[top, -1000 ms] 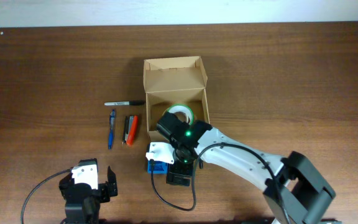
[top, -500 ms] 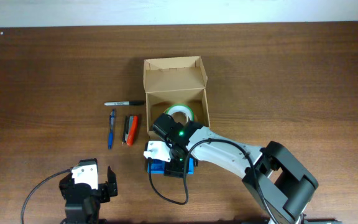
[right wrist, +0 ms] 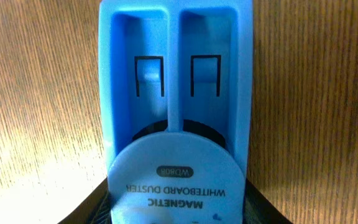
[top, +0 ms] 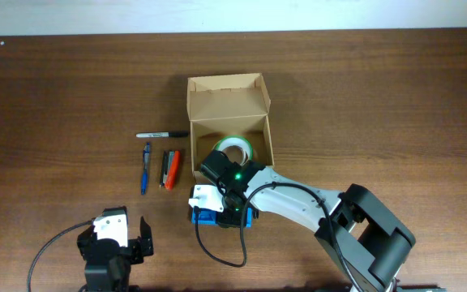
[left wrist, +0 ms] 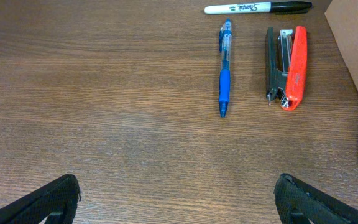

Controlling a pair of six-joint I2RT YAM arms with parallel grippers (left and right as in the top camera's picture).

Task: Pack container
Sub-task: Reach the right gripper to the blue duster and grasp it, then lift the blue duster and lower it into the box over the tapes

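Note:
The container (top: 228,97), a tan cardboard box, stands open at mid-table with its lid flap folded back; a green-rimmed tape roll (top: 235,147) lies inside. Its corner (left wrist: 356,43) shows in the left wrist view. In front of the box lies a blue whiteboard duster (top: 205,216), mostly covered by my right gripper (top: 221,212). In the right wrist view the duster (right wrist: 176,81) fills the frame and my right gripper (right wrist: 176,205) has a finger pressed on each long side. My left gripper (top: 113,231) sits open near the front edge, with only bare wood between its fingers (left wrist: 178,199).
Left of the box lie a black marker (top: 162,135), a blue pen (top: 145,168) and a red-and-black stapler (top: 171,169). The left wrist view shows the marker (left wrist: 257,8), the pen (left wrist: 224,74) and the stapler (left wrist: 288,65) ahead of it.
My right gripper has dropped onto the duster and closed in on its sides. The left arm has stayed still.

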